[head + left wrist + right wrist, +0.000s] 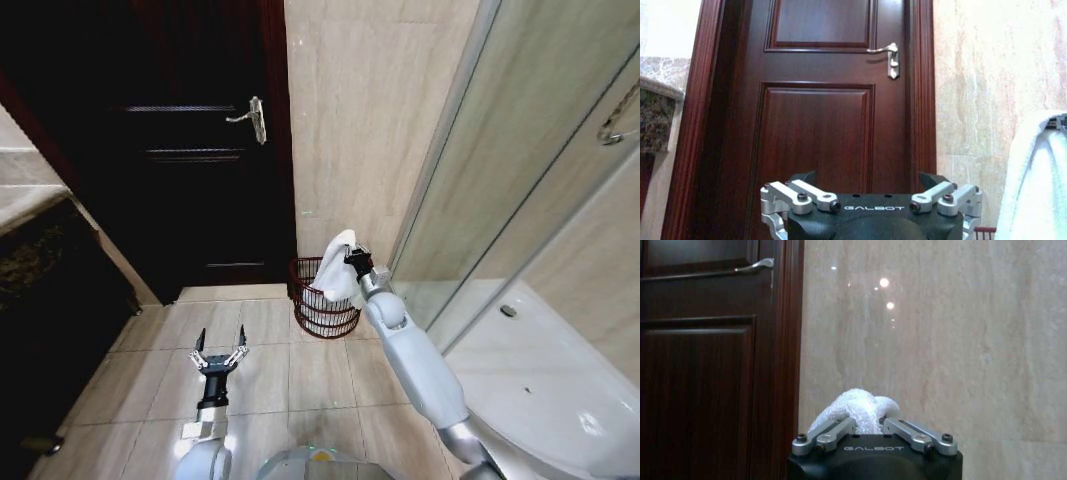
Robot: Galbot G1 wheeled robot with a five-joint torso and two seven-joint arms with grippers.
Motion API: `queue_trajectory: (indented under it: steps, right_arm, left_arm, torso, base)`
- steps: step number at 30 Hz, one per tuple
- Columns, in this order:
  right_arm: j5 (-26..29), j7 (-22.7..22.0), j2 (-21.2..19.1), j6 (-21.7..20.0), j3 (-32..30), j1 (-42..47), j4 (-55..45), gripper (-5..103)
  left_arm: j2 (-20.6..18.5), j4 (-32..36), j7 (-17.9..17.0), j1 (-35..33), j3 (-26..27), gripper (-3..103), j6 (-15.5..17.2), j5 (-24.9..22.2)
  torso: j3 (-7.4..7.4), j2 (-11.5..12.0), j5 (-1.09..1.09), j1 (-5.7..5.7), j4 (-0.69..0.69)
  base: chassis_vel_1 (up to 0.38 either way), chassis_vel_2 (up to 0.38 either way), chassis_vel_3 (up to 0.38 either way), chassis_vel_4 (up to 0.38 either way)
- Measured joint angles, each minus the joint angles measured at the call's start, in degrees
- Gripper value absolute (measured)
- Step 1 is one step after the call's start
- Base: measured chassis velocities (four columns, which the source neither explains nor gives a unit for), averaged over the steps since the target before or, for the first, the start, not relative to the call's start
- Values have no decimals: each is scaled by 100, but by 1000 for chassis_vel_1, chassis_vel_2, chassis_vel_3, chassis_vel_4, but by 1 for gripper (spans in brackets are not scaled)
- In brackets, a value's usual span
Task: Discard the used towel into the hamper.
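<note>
The hamper [322, 300] is a small round basket of dark reddish-brown wire, openwork, wider at the rim than at the base. It stands on the tile floor [290, 370] at the foot of the beige stone wall [370, 120], just at 12 o'clock from the robot, with the dark wood door [190, 150] at its 9 o'clock and the glass shower screen [540, 170] at its 3 o'clock. A sliver of its rim also shows in the left wrist view.

The towel [338, 270] is white and bunched, hanging over the hamper's 3 o'clock rim, its lower end inside the rim line. The right gripper [355, 259] pinches the towel's upper fold between its fingers; in the right wrist view the white cloth bulges out between them. The right arm reaches forward over the floor, with nothing between towel and hamper.

The left gripper [220, 357] hovers low over the floor at the hamper's 8 o'clock, well apart, fingers spread wide and holding nothing.

The door carries a silver lever handle [252, 117]. Both gripper bodies read "GALBOT" [873, 208].
</note>
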State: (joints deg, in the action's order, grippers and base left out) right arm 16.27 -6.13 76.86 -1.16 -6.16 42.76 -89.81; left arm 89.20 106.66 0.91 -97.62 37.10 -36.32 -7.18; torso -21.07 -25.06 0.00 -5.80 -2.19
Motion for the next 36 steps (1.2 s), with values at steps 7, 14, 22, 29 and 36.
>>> queue_trajectory:
  steps: [7, 14, 22, 29, 36]
  right_arm:
    - [-20, -90, -7, -55, 67, 207, -232, 4]
    - [-28, -243, -18, -95, 94, 190, -259, 4]
    - [-22, -378, -40, -243, 122, 273, -384, 4]
    - [-4, -529, -124, -357, 194, 302, -518, 4]
    - [1347, -1152, -614, -1372, 466, 81, -1001, 4]
  left_arm:
    - [-42, -16, 2, 7, 3, 100, -4, -34]
    - [-45, -25, 10, 33, -16, 100, -3, -34]
    - [-126, -44, 12, 50, -10, 100, 7, -75]
    - [-141, -91, 9, 93, -9, 100, 9, -87]
    - [-191, -49, 4, 100, 30, 100, 60, -156]
  torso:
    - [-4, -5, 0, -2, 1]
    - [-5, -8, 0, -3, 1]
    - [-7, -10, 0, -5, 1]
    - [-8, -12, 0, -5, 0]
    - [-8, -14, 1, -5, 1]
  base:
    - [-74, 74, 74, -74]
    - [-73, 59, 70, -75]
    - [-68, 69, 60, -67]
    - [-22, 28, 20, -24]
    - [0, 0, 0, 0]
